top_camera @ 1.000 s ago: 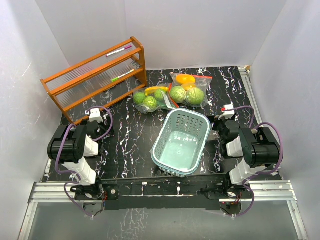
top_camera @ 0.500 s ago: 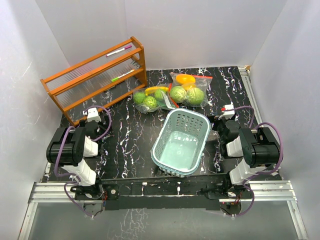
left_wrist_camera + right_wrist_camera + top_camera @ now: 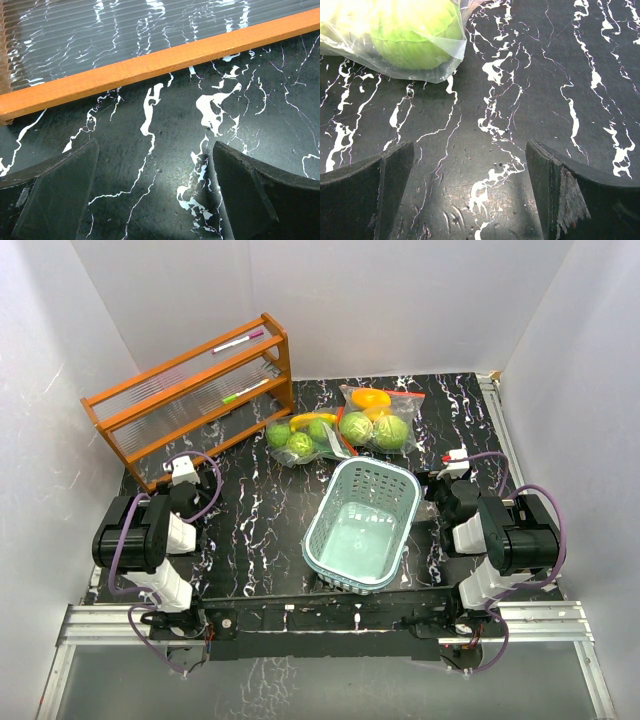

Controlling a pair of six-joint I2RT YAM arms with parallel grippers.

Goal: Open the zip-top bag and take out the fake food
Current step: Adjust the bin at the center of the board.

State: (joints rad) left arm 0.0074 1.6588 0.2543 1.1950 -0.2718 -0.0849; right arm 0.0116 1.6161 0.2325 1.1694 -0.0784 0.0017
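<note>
Two clear zip-top bags lie at the back of the black marble table. The right bag [image 3: 381,418] holds a pale-green cabbage ball [image 3: 391,432], a green ball and orange-yellow pieces [image 3: 371,398]. The left bag [image 3: 305,436] holds round green pieces and a yellow banana [image 3: 311,418]. The cabbage in its bag also shows at the top left of the right wrist view [image 3: 412,35]. My left gripper [image 3: 183,478] is open and empty, low over the table by the rack; in its wrist view [image 3: 155,200] only bare table lies between the fingers. My right gripper [image 3: 450,472] is open and empty [image 3: 470,200], short of the right bag.
A pale-teal slotted basket [image 3: 398,483] stands in the middle, between the arms and just in front of the bags. An orange wooden rack [image 3: 190,400] with ribbed clear panels stands at the back left, its lower rail close in front of the left gripper [image 3: 150,65].
The left arm has shifted slightly left and back toward the rack. The right arm, the bags and the basket have not moved.
</note>
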